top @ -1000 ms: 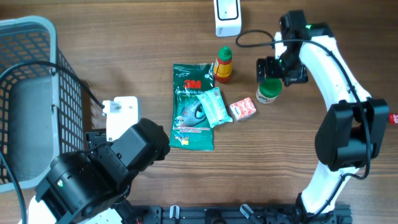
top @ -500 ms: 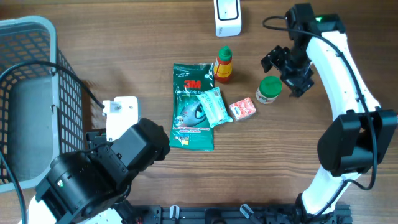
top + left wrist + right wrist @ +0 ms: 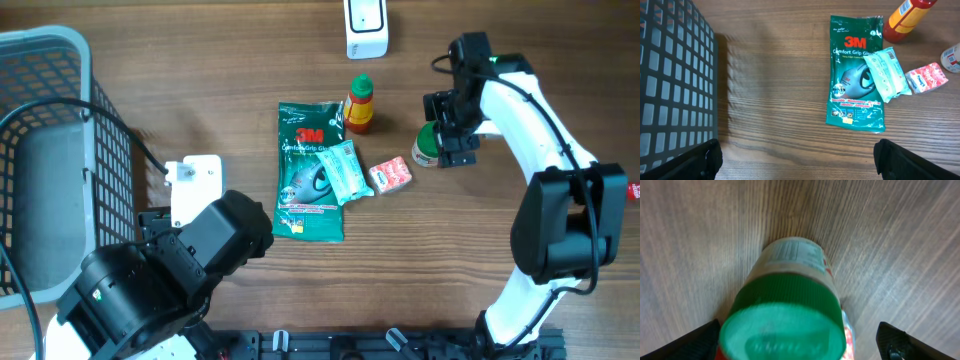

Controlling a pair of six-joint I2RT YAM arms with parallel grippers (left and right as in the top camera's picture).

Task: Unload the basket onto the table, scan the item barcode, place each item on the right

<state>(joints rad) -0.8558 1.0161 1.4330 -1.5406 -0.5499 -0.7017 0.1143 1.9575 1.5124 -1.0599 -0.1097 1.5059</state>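
The green-lidded jar [image 3: 790,312] stands upright on the worktop [image 3: 200,60], straight below my right tool [image 3: 448,128]. The tool's fingers are spread wide and hold nothing. My left tool [image 3: 797,160], also spread, is well apart from the jar. Half a second ago my right tool was swung off above and to the side of the jar; now it sits over the lid.

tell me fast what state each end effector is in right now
Left end effector: open, holding nothing.
Right end effector: open, straddling the green-lidded jar, not clamped on it.

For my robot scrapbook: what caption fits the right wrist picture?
Open right gripper poised over a green-lidded jar on the wooden table.
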